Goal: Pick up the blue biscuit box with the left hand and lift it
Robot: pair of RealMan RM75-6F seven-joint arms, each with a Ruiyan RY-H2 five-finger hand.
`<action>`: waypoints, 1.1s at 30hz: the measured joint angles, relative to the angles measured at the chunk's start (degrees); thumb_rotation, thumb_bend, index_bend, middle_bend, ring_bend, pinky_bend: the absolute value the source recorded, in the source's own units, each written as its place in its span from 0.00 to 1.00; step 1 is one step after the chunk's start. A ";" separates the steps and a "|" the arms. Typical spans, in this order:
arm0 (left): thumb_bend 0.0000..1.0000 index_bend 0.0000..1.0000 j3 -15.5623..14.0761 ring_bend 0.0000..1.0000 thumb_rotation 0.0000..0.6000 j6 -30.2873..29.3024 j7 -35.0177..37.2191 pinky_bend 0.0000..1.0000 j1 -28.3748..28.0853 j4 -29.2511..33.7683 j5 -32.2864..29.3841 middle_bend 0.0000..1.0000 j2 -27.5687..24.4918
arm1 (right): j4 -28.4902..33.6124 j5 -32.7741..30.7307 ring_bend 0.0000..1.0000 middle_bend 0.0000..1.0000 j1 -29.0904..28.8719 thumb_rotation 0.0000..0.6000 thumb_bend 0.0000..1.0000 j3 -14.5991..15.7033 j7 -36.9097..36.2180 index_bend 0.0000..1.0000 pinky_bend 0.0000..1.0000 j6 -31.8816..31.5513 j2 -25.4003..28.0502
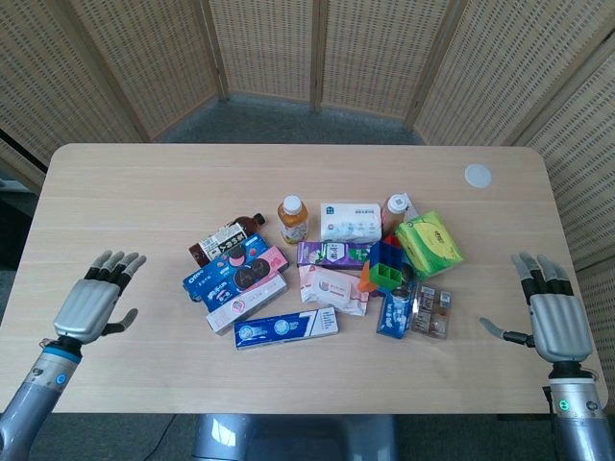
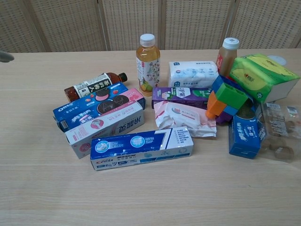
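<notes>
Biscuit box (image 1: pixel 226 268), blue, lies left in clutter, between dark bottle (image 1: pixel 223 237) and pink box (image 1: pixel 246 302). Left hand (image 1: pixel 91 307) well left, fingers spread, empty. Approach from the left; grip box's long sides, clear of neighbours.

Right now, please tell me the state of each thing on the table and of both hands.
left hand: open, holding nothing, left of the pile
right hand: open, holding nothing
blue biscuit box: lying flat, untouched
brown bottle: lying on its side
orange juice bottle: upright, cap on
toothpaste box: lying flat
green tissue pack: lying on the table
</notes>
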State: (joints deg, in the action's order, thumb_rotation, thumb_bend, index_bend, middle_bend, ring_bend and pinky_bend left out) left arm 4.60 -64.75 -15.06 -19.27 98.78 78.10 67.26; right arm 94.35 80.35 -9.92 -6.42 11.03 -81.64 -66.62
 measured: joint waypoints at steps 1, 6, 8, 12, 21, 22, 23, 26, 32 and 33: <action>0.38 0.00 0.36 0.00 1.00 0.58 -0.63 0.00 -0.65 -0.49 -0.73 0.00 0.78 | 0.03 0.04 0.00 0.00 0.06 0.52 0.03 0.00 -0.04 0.00 0.00 -0.09 0.05; 0.37 0.00 2.53 0.00 1.00 3.10 -3.94 0.00 -3.80 -3.62 -5.71 0.00 4.89 | 0.16 0.08 0.00 0.00 0.51 0.53 0.03 0.02 -0.25 0.00 0.00 -0.60 0.36; 0.37 0.00 3.24 0.00 1.00 4.24 -4.81 0.00 -5.02 -4.90 -7.77 0.00 6.40 | 0.20 -0.07 0.00 0.00 0.74 0.53 0.03 0.05 -0.35 0.00 0.00 -0.74 0.52; 0.36 0.00 4.27 0.00 1.00 5.83 -6.52 0.00 -7.40 -8.66 -10.58 0.00 10.37 | 0.13 -0.26 0.00 0.00 1.05 0.52 0.03 0.04 -0.64 0.00 0.00 -0.94 0.69; 0.36 0.00 5.36 0.00 1.00 6.58 -8.19 0.00 -11.11 -18.28 -13.44 0.00 19.49 | -0.11 -0.46 0.00 0.00 1.70 0.52 0.03 0.01 -1.11 0.00 0.00 -1.45 1.02; 0.36 0.00 5.36 0.00 1.00 7.02 -8.10 0.00 -11.43 -18.76 -13.67 0.00 19.96 | -0.14 -0.50 0.00 0.00 1.89 0.53 0.03 0.03 -1.22 0.00 0.00 -1.62 1.12; 0.36 0.00 5.28 0.00 1.00 7.40 -8.02 0.00 -11.70 -19.10 -13.79 0.00 20.31 | -0.17 -0.55 0.00 0.00 2.03 0.52 0.03 0.03 -1.33 0.00 0.00 -1.74 1.20; 0.36 0.00 4.24 0.00 1.00 8.00 -8.09 0.00 -12.23 -20.06 -13.54 0.00 21.31 | -0.28 -0.72 0.00 0.00 2.42 0.52 0.03 0.03 -1.72 0.00 0.00 -2.06 1.46; 0.36 0.00 2.22 0.00 1.00 8.11 -7.67 0.00 -12.08 -21.01 -12.91 0.00 22.93 | -0.55 -0.45 0.00 0.00 2.62 0.52 0.03 0.09 -2.18 0.00 0.00 -2.10 1.52; 0.36 0.00 1.94 0.00 1.00 8.01 -7.42 0.00 -11.95 -21.06 -12.74 0.00 23.09 | -0.57 -0.44 0.00 0.00 2.63 0.52 0.03 0.08 -2.23 0.00 0.00 -2.09 1.50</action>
State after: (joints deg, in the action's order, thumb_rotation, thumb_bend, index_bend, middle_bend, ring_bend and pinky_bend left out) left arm 6.54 -56.74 -22.48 -31.22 77.72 65.36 90.35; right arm 93.77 79.90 -7.29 -6.35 8.80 -83.73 -65.11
